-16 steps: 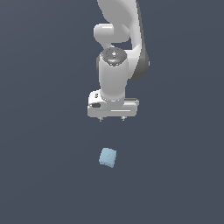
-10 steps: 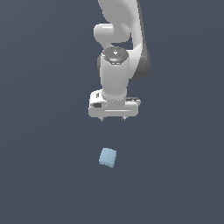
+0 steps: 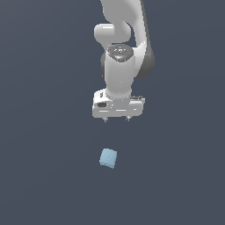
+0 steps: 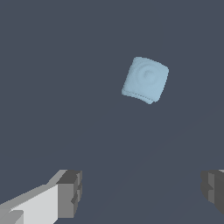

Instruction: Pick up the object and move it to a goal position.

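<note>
The object is a small pale sky-blue block with rounded edges, lying on the dark floor. The wrist view shows the object with a faint round mark on its top face, turned slightly askew. My gripper hangs above the floor, farther back in the exterior view than the block and apart from it. Its fingers stand wide apart with nothing between them, so the gripper is open. Only short fingertip stubs show under the white hand in the exterior view.
The white arm rises from the hand toward the top of the exterior view. Around the block lies a plain dark grey floor. No goal marker shows in either view.
The arm has shifted slightly toward the exterior view's right. The block has not moved and the fingers stay open.
</note>
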`<state>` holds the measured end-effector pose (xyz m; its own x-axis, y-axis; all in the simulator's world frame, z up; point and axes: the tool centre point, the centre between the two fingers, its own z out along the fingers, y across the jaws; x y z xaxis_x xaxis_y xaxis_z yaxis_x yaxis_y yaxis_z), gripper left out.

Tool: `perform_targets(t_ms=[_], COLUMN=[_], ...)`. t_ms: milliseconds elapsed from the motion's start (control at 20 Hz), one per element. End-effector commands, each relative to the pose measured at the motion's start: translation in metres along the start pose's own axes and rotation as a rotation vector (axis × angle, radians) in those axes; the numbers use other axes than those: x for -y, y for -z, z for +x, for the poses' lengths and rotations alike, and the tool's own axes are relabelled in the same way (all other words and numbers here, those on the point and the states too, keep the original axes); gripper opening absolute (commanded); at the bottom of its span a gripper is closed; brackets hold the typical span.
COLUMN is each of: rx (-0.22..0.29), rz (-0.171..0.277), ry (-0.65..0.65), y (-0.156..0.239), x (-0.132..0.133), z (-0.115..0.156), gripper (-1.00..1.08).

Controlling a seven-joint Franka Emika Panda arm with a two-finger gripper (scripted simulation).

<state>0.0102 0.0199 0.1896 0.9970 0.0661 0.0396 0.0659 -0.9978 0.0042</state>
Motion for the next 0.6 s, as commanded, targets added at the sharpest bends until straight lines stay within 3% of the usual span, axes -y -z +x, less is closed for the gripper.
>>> perform_targets(t_ms=[0, 550], rx=[0.001, 0.010], rz=[0.000, 0.002], ry=[-0.006, -0.088], y=[-0.001, -0.021], x=[-0.001, -0.011], z=[0.002, 0.034], gripper=[1.00, 1.00])
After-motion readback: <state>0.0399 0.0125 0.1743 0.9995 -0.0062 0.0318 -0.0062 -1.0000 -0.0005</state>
